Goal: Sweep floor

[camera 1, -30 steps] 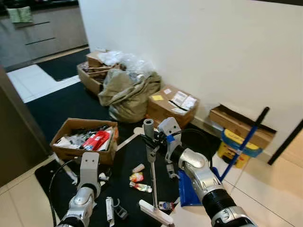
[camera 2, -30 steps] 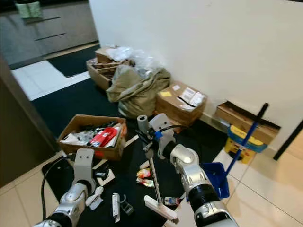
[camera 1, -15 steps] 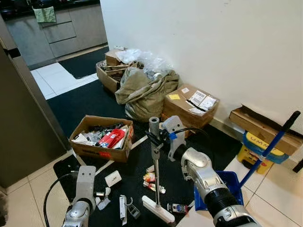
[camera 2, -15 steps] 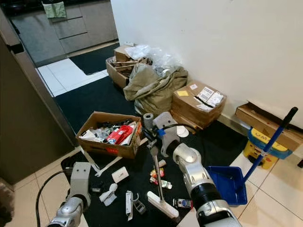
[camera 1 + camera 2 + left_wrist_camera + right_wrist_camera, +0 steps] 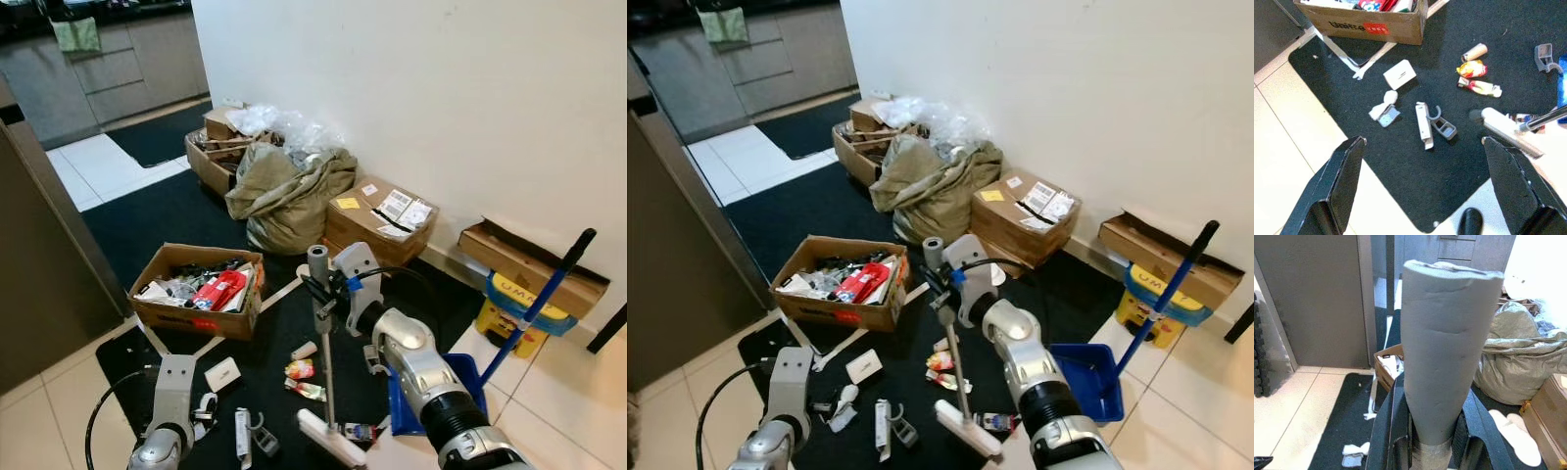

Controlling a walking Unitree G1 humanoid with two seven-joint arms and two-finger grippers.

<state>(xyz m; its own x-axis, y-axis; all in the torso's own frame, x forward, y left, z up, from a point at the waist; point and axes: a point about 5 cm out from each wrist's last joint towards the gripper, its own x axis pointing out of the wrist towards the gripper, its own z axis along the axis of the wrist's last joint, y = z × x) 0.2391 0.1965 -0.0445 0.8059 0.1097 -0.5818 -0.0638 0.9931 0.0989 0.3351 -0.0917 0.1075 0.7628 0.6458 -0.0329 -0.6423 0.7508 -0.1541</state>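
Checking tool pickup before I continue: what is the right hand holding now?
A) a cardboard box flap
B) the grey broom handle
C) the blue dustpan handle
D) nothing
B: the right hand is clamped on the grey broom handle, whose white head rests on the black mat; the blue dustpan stands apart.

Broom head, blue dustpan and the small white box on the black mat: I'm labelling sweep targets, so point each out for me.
White broom head (image 5: 330,437), left eye view, middle of the bar.
Blue plastic dustpan (image 5: 1087,375), right eye view, its tray floor.
Small white rectangular box (image 5: 1399,74), left wrist view, its top face.
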